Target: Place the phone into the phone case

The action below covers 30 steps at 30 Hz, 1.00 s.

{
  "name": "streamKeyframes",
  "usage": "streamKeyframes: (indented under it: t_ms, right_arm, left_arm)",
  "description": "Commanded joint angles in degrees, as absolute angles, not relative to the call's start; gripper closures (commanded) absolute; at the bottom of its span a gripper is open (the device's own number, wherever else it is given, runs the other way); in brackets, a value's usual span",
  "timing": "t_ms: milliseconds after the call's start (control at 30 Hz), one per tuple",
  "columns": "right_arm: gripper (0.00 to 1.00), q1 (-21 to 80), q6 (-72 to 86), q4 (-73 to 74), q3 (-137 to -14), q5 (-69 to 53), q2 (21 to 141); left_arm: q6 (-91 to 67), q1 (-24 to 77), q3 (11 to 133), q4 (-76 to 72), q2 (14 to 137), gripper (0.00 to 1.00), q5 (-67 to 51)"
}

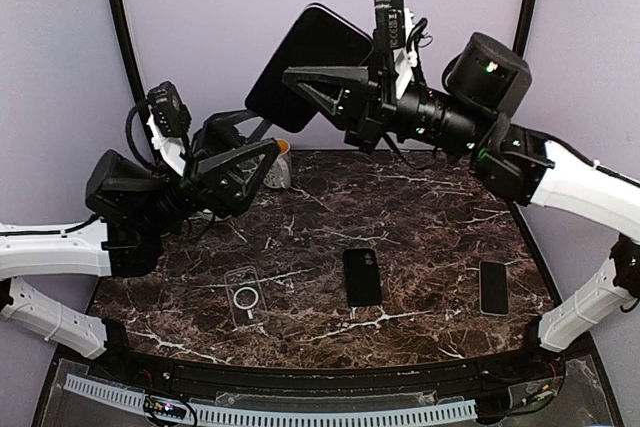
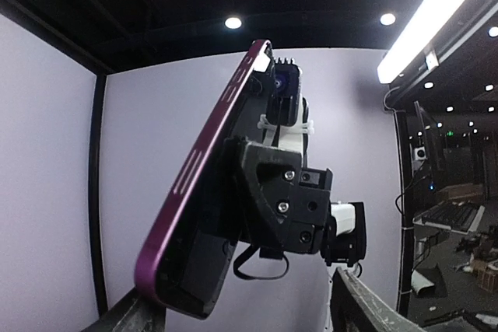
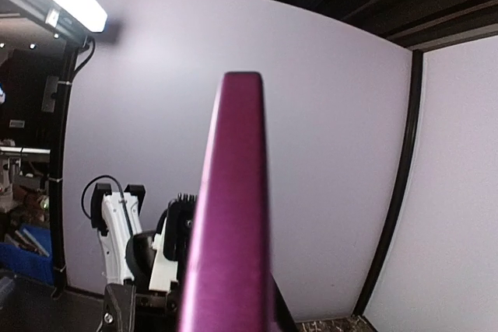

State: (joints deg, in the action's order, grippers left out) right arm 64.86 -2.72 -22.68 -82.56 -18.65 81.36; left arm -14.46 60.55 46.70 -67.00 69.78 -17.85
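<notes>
Tabletop point(image 1: 420, 207) first: you have dark marble with white veins filling the middle of the overhead view, both arms raised above its far half.

Your right gripper point(image 1: 312, 87) reaches in from the right, high over the far edge, with its claw pinched on the held phone point(image 1: 305, 62). That phone is a wide dark slab, tilted, its upper end toward the back wall. From the left wrist you see its glossy purple edge point(image 2: 198, 184) running up and to the right, with the right claw clamped on its flat faces. From the right wrist the same purple edge point(image 3: 232, 215) stands straight up the middle of the picture.

Your left gripper point(image 1: 262, 142) sits lower and to the left, claw spread wide and pinching nothing. The held phone's lower corner hangs just beside its fingers point(image 2: 128, 315); you cannot tell whether they touch.

Two black phones lie flat on the near half, well apart: one point(image 1: 362, 277) near the middle, one point(image 1: 493, 287) toward the right edge.

The phone case point(image 1: 246, 295) lies flat left of the middle phone, clear, its white ring showing, apart from both arms.
</notes>
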Motion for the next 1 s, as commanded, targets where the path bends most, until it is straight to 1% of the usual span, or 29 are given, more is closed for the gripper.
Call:
streamKeyframes:
  t_ms: [0, 100, 200, 433, 500, 567, 600, 633, 667, 700, 733, 767, 800, 933, 967]
  right_arm:
    - [1.00, 63.37, -16.78, 15.08, -95.12, -26.62, 78.01]
    - [1.00, 63.37, -19.99, 24.70, -99.47, -27.59, 78.84]
    - [1.00, 63.37, -21.91, 29.95, -103.10, -29.25, 80.32]
    - [1.00, 63.32, -21.05, 28.04, -104.34, -31.61, 82.90]
    - [1.00, 63.37, -20.72, 27.80, -104.31, -32.25, 83.25]
    - [1.00, 63.33, -20.30, 27.37, -104.12, -32.67, 83.46]
    - [1.00, 63.35, -19.97, 27.08, -104.03, -32.88, 83.58]
    - [1.00, 63.37, -19.77, 26.85, -104.07, -33.03, 83.73]
    - [1.00, 63.37, -19.65, 26.75, -104.14, -33.19, 83.88]
    - [1.00, 63.37, -19.60, 26.58, -104.19, -33.30, 83.93]
    - [1.00, 63.37, -19.49, 26.47, -104.12, -33.32, 83.89]
    - [1.00, 63.37, -19.29, 26.46, -104.18, -33.25, 83.85]
    - [1.00, 63.37, -19.21, 26.43, -104.23, -33.18, 83.78]
    - [1.00, 63.37, -17.77, 25.17, -103.29, -31.43, 83.06]
    - [0.95, 63.34, -16.67, 23.65, -102.53, -30.28, 82.67]
  left_arm:
    - [5.32, 60.91, 51.94, -31.85, 58.15, 0.26, -23.55]
    - [7.67, 60.97, 55.44, -21.34, 56.06, 0.23, -26.89]
    - [5.73, 61.00, 57.31, -19.83, 57.35, 0.22, -25.38]
    - [6.03, 61.95, 60.40, -20.85, 63.69, 0.26, -24.45]
    - [6.37, 61.98, 59.59, -22.18, 63.39, 0.32, -21.73]
    - [6.98, 61.98, 58.40, -23.99, 62.96, 0.41, -20.44]
    - [7.09, 61.97, 57.93, -24.39, 62.99, 0.49, -20.38]
    - [7.02, 61.96, 57.93, -24.64, 63.27, 0.54, -20.47]
    - [6.90, 61.96, 57.99, -24.67, 63.50, 0.68, -21.05]
    - [6.40, 61.96, 57.95, -24.89, 63.77, 0.75, -21.94]
    - [5.89, 61.96, 57.40, -25.23, 63.76, 0.89, -22.40]
    - [5.58, 61.98, 57.05, -26.50, 63.65, 0.95, -23.20]
    - [5.15, 61.97, 56.23, -27.76, 63.29, 0.99, -23.42]
    - [5.00, 61.97, 55.06, -29.00, 62.21, 1.00, -22.10]
    - [4.96, 61.96, 54.99, -29.22, 62.08, 1.00, -20.84]
